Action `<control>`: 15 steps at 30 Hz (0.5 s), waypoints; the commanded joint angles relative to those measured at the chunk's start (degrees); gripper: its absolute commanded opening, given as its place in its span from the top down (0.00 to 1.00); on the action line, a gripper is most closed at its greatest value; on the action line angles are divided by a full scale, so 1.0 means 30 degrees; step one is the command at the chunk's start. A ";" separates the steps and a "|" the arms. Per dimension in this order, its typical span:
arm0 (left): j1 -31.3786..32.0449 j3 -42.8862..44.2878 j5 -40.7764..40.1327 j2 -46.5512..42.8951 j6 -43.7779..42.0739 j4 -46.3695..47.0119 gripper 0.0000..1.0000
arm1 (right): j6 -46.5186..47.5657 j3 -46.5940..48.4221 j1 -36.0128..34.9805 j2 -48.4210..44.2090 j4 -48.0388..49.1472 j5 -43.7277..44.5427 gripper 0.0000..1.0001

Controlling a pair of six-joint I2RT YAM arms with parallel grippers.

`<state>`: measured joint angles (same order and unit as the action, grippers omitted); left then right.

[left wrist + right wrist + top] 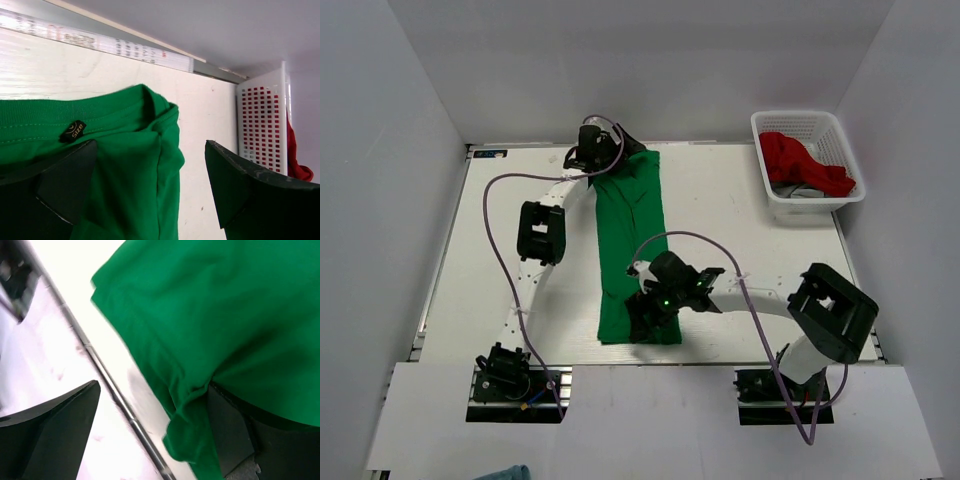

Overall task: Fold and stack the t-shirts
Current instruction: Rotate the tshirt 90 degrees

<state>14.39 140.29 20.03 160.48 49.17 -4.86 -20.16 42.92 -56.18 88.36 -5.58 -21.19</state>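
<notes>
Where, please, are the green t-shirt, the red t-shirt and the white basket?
green t-shirt (625, 215), top view, middle of strip
red t-shirt (795, 160), top view, bunched cloth
white basket (795, 115), top view, far rim

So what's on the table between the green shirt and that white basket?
Nothing: in the top view, only bare white tabletop separates the green shirt from the basket.

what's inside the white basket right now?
A crumpled red t-shirt fills the white basket; a grey patch shows at its near edge. Whatever lies beneath the shirt is covered.
</notes>
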 commanded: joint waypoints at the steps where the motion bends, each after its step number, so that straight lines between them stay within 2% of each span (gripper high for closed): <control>1: -0.0024 -0.0332 -0.0874 0.1170 0.0545 0.0042 0.00 | 0.0832 -0.0186 -0.1482 0.1395 -0.1596 -0.2660 0.10; 6: -0.0022 -0.0530 -0.1138 0.0912 0.0076 0.0418 0.00 | 0.1067 0.0577 -0.2044 0.0873 -0.1596 -0.0994 0.10; 9: -0.0022 0.0925 -0.1314 0.0560 -0.0391 0.0246 0.00 | 0.1037 0.1248 -0.2102 -0.0092 -0.1595 -0.0587 0.10; 12: -0.0022 0.0932 -0.1316 -0.1428 -0.0977 0.0682 0.00 | 0.1272 0.1513 -0.2132 -0.1261 -0.1509 -0.0030 0.10; 15: -0.0022 0.1108 -0.1316 -0.4443 -0.3078 -0.0131 0.00 | 0.1186 0.1079 -0.2044 -0.2899 -0.0225 0.0032 0.10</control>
<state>14.79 141.18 17.91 160.31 46.57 -3.53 -17.06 45.32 -62.02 85.71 -8.05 -20.88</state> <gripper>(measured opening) 0.997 0.904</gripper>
